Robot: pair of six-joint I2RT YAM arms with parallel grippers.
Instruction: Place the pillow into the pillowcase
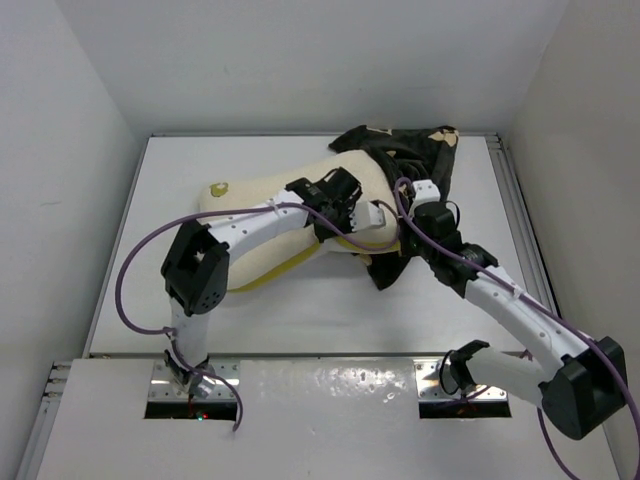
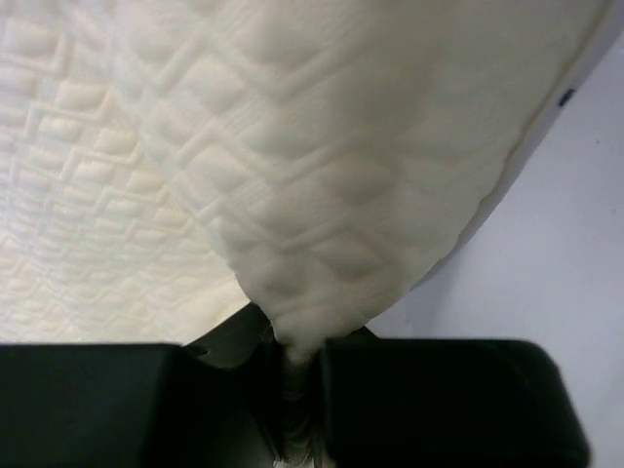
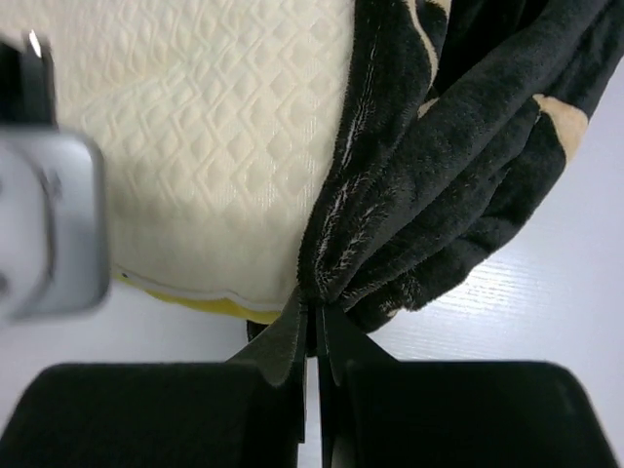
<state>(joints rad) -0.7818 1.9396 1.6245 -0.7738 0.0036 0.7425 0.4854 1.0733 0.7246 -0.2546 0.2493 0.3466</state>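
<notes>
The cream quilted pillow [image 1: 260,200] lies across the middle of the table, its round logo [image 1: 217,188] at the left end and its yellow-green band [image 1: 280,272] along the near side. Its right end meets the black, tan-patterned pillowcase [image 1: 400,145], bunched at the back right. My left gripper [image 1: 360,215] is shut on a pinch of pillow fabric [image 2: 322,175], which rises from the left gripper [image 2: 297,361]. My right gripper [image 1: 398,240] is shut on the pillowcase [image 3: 458,175] edge, beside the pillow [image 3: 195,146]. The fold enters the right gripper [image 3: 317,317] at the tips.
The white table [image 1: 300,310] is boxed in by pale walls on the left, back and right. A metal rail [image 1: 520,220] runs along the right edge. Purple cables loop off both arms. The left gripper's body [image 3: 49,224] shows blurred close to my right fingers.
</notes>
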